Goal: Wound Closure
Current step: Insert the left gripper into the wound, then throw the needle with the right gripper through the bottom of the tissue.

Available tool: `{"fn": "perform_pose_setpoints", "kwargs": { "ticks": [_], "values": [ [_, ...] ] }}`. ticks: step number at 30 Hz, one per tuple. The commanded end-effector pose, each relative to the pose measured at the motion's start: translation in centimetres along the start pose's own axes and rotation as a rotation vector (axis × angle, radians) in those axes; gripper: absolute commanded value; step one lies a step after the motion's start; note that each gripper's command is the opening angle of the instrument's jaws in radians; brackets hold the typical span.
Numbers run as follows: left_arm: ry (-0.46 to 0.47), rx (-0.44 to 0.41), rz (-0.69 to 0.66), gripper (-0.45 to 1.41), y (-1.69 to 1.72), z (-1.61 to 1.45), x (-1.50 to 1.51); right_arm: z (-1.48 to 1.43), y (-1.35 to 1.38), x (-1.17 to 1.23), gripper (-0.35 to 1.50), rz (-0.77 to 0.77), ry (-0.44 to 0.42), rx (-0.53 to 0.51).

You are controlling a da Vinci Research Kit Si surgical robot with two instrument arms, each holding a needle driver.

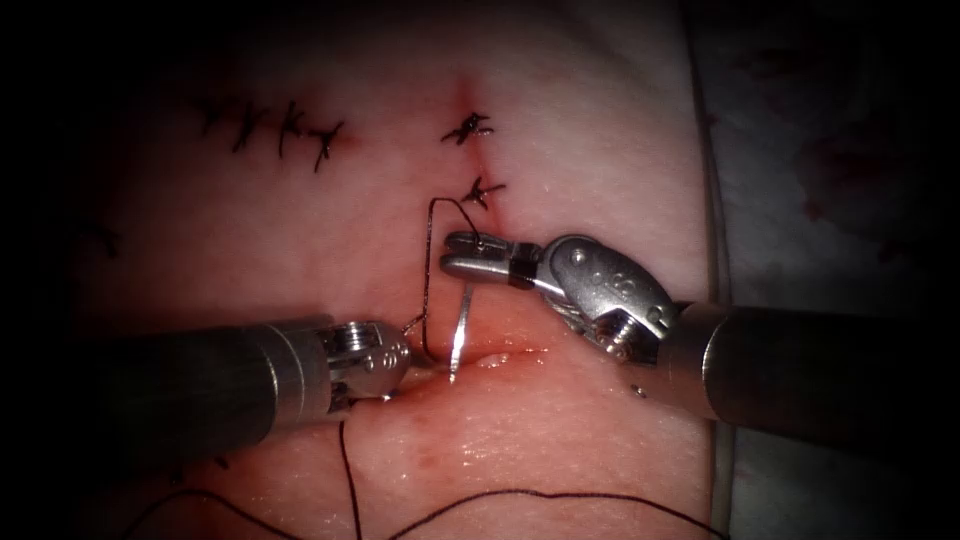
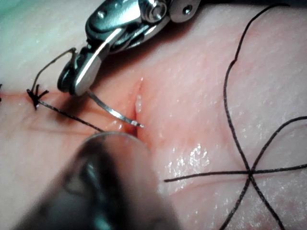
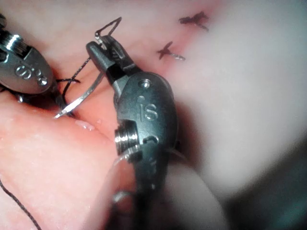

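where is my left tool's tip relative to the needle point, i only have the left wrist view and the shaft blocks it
observer: In the endoscope view the left tool ends at the cut, just left of the needle point.
operator: how many stitches are done up there
observer: Two stitches sit in a line beyond the right tool, which holds the needle near its back end.
operator: anything else sewn
observer: A separate row of stitches lies at upper left.
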Motion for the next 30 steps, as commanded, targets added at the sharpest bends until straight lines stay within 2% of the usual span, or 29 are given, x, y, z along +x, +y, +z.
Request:
{"fn": "perform_pose_setpoints", "kwargs": {
  "ticks": [1,16,27,30],
  "values": [
    [0.002,0.003,-0.003,0.76,-0.05,0.06,0.04,0.10,0.00,-0.04,-0.35,-0.013,0.003,0.001],
    [0.014,0.013,-0.030,0.66,-0.05,0.01,0.05,0.15,-0.06,-0.08,-0.35,-0.184,0.008,-0.011],
    [0.027,0.016,-0.049,0.47,-0.05,-0.06,0.08,0.07,-0.41,-0.45,-0.35,-0.238,-0.015,0.016],
    [0.036,0.018,-0.054,0.34,-0.06,-0.09,0.09,0.06,-0.45,-0.50,-0.35,-0.252,-0.019,0.019]
  ]
}}
